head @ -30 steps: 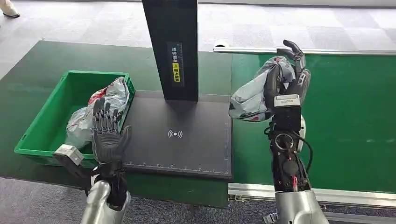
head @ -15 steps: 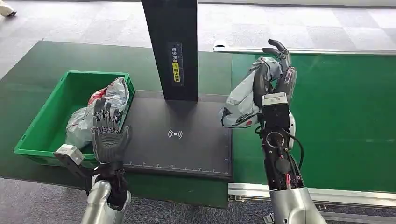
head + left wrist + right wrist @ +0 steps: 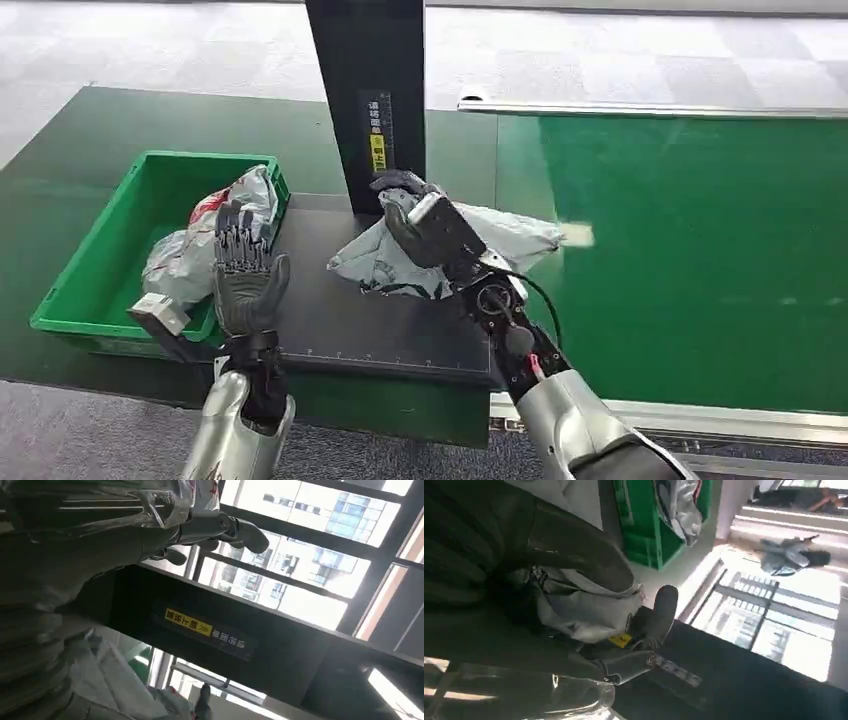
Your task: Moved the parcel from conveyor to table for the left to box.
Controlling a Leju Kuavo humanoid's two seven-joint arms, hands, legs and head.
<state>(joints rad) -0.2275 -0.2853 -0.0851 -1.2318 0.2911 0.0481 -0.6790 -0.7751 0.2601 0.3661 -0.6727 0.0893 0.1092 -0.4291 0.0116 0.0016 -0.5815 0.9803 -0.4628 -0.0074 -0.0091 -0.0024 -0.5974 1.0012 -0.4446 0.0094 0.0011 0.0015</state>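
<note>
A crumpled grey plastic parcel (image 3: 470,245) is down at the back right of the black scanning table (image 3: 380,320), one end reaching over the conveyor's edge. My right hand (image 3: 415,215) grips it from above; in the right wrist view the parcel (image 3: 584,610) sits bunched between my thumb and fingers (image 3: 659,615). My left hand (image 3: 245,275) stands upright at the table's left front corner, fingers apart, holding nothing. In the left wrist view its fingers (image 3: 220,530) point at the windows. The green box (image 3: 100,270) is just left of that hand.
The green box holds other grey parcels (image 3: 215,235). A black post (image 3: 370,100) with a yellow label rises at the back of the table. The green conveyor belt (image 3: 700,250) runs to the right, bounded by a metal rail (image 3: 700,420).
My right arm has swung left and down, carrying the parcel from above the conveyor onto the scanning table. My left hand has shifted slightly right.
</note>
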